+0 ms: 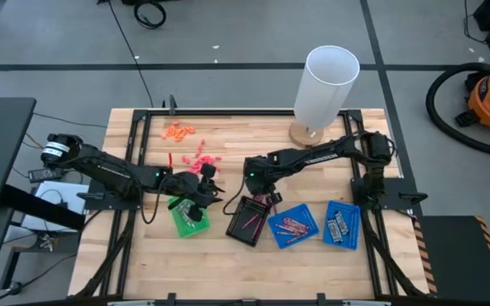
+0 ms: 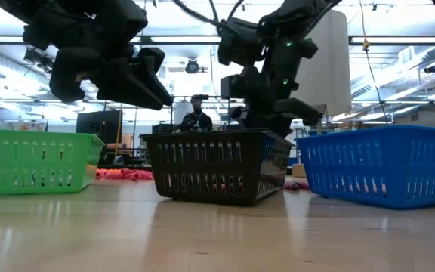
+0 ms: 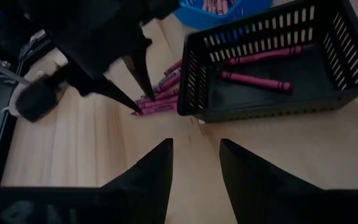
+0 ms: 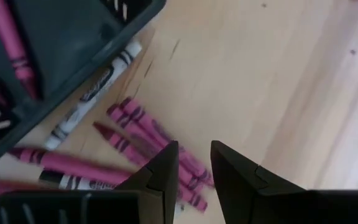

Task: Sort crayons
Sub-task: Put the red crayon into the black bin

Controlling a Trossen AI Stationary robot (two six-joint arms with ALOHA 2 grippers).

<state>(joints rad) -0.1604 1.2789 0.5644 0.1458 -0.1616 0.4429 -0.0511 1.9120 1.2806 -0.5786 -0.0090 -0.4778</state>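
Observation:
Several pink crayons (image 4: pixel 148 134) and a grey-white one (image 4: pixel 95 93) lie loose on the wood beside the black tray (image 1: pixel 247 221); they also show in the left wrist view (image 3: pixel 160 102). A few pink crayons (image 3: pixel 257 81) lie inside the black tray. My right gripper (image 4: pixel 194 158) is open, pointing down right over the loose pile; it also shows in the left wrist view (image 3: pixel 143 104). My left gripper (image 3: pixel 194 162) is open and empty, above the green tray (image 1: pixel 187 219), facing the black tray. My right gripper's fingertips (image 3: pixel 135 111) stand at the loose pink crayons, coming from above and pointing down. I cannot tell whether they touch a crayon; the ends of pink crayons show between the fingers in its wrist view.
Two blue trays (image 1: pixel 292 225) (image 1: pixel 340 225) with crayons stand right of the black tray. Orange bits (image 1: pixel 177 130) and coral-red bits (image 1: pixel 201 160) lie at the far left of the table. A tall white cylinder (image 1: pixel 323 85) stands at the far edge. A person (image 2: pixel 196 113) shows beyond the table.

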